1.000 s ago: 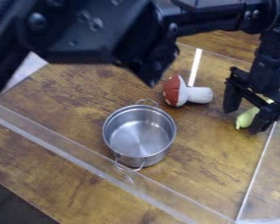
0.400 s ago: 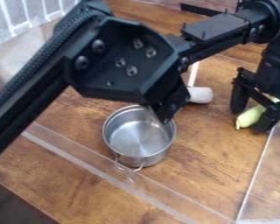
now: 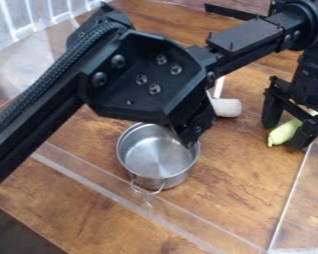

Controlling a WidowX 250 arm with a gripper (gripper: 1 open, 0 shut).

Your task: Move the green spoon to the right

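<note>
Yellow-green plastic of the green spoon (image 3: 281, 132) is seen at three o'clock on the wooden table (image 3: 69, 139), between the spread fingers of the gripper (image 3: 292, 127). A bit of the steel pot's far rim and part of a white stem (image 3: 227, 107) is hidden by the black arm (image 3: 135, 84).
</note>
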